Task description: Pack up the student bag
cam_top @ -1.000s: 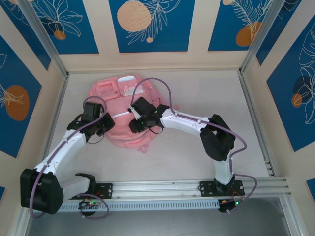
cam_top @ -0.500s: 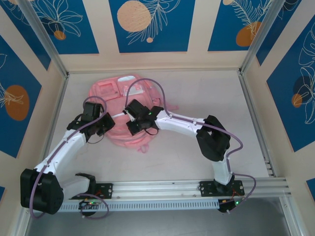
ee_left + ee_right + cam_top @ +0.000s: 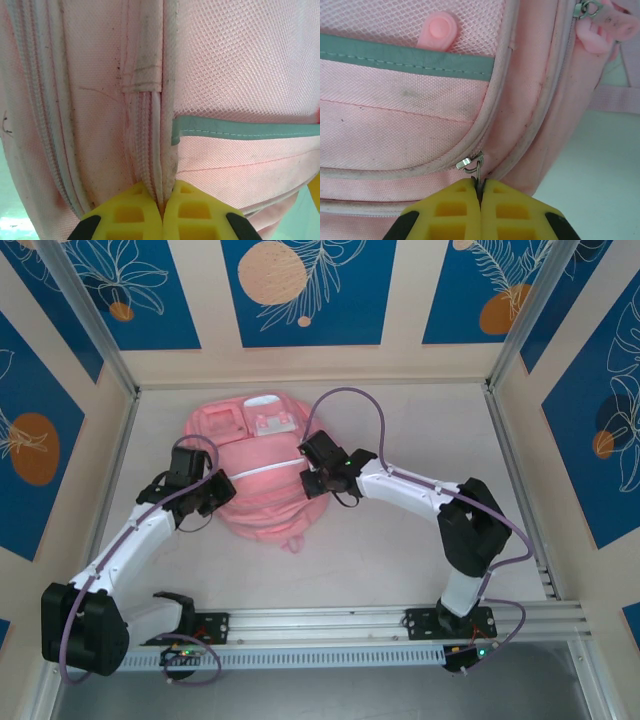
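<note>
bag: student bag [image 3: 255, 475] is lying flat, left of centre on the surface [image 3: 400, 540] | left tool [image 3: 162, 200]: pressed together, pinching the piped seam [image 3: 156, 125] at frame bottom, likely bracing the fabric | right tool [image 3: 480, 187]: pinching the zip pull [image 3: 476, 165], lower centre, likely readying to run the zip

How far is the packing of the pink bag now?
Done: both tools have a grip. In hand: the left tool pinches a side seam of the student bag; the right tool is shut on a metal zip pull. Left: probably moving that zip; the contents cannot be seen.
</note>
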